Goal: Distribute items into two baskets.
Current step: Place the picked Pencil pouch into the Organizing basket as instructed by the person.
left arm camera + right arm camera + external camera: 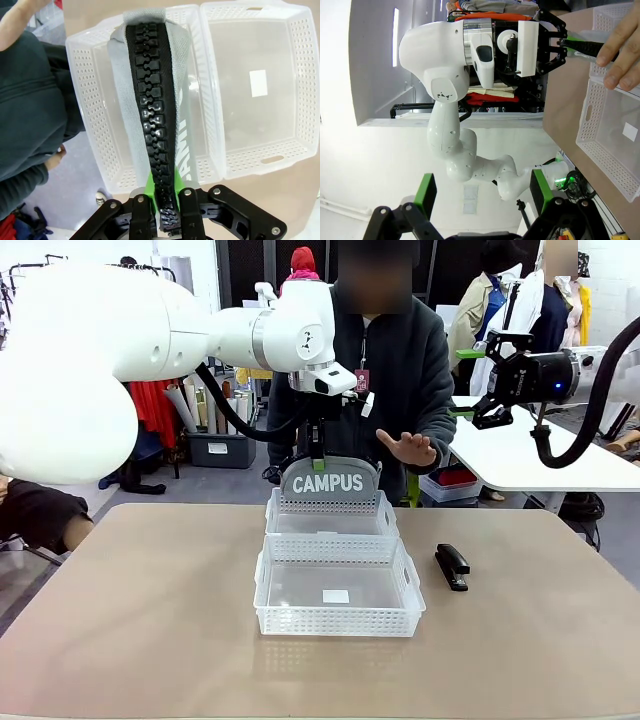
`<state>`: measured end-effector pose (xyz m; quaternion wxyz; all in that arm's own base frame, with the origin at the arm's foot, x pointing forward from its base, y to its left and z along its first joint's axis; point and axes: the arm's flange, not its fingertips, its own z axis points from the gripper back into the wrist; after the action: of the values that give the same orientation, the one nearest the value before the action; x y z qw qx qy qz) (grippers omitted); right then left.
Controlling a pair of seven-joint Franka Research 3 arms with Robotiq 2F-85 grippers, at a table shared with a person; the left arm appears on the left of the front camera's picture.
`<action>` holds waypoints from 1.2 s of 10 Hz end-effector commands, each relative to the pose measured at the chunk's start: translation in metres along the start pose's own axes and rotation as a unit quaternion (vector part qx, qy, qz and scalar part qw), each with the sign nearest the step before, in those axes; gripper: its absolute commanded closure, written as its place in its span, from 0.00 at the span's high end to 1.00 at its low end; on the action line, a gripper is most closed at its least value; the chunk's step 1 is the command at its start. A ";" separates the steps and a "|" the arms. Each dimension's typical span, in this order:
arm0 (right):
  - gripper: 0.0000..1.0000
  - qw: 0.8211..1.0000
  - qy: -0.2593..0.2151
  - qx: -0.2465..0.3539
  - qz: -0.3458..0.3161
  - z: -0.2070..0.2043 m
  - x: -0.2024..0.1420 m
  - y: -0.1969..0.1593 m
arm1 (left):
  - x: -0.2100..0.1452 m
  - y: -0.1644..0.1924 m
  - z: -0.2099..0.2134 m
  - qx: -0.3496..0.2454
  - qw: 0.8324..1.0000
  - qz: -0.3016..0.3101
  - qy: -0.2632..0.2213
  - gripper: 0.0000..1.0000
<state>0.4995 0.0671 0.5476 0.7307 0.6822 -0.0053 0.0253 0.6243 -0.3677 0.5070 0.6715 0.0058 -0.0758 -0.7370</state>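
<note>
The near basket (pixel 338 595) lies empty, with the stapler (pixel 451 566) just to its right. Right behind it stands the far basket (pixel 330 513). Over that, the left gripper (pixel 318 462) clamps the pouch (pixel 330 483) by its zipper edge. Beyond and to the right, the raised right gripper (pixel 465 383) gapes, holding nothing.

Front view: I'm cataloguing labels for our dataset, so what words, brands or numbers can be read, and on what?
"CAMPUS": white letters on the grey fabric zip pouch.
White rectangular sticker inside the nearer translucent white lattice basket: no print legible.
Small reddish tag on the person's chest: too small to read.
</note>
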 end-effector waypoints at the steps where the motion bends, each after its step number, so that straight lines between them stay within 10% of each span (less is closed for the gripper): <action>1: 1.00 1.000 0.001 -0.002 0.001 0.000 0.000 0.002 | 0.000 0.000 0.003 0.002 1.000 0.000 -0.001 0.00; 12: 1.00 1.000 0.001 -0.002 0.001 0.000 0.000 0.002 | 0.000 0.000 0.003 0.002 1.000 0.000 -0.001 0.00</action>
<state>0.4995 0.0671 0.5476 0.7307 0.6822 -0.0053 0.0253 0.6243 -0.3678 0.5070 0.6715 0.0058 -0.0758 -0.7370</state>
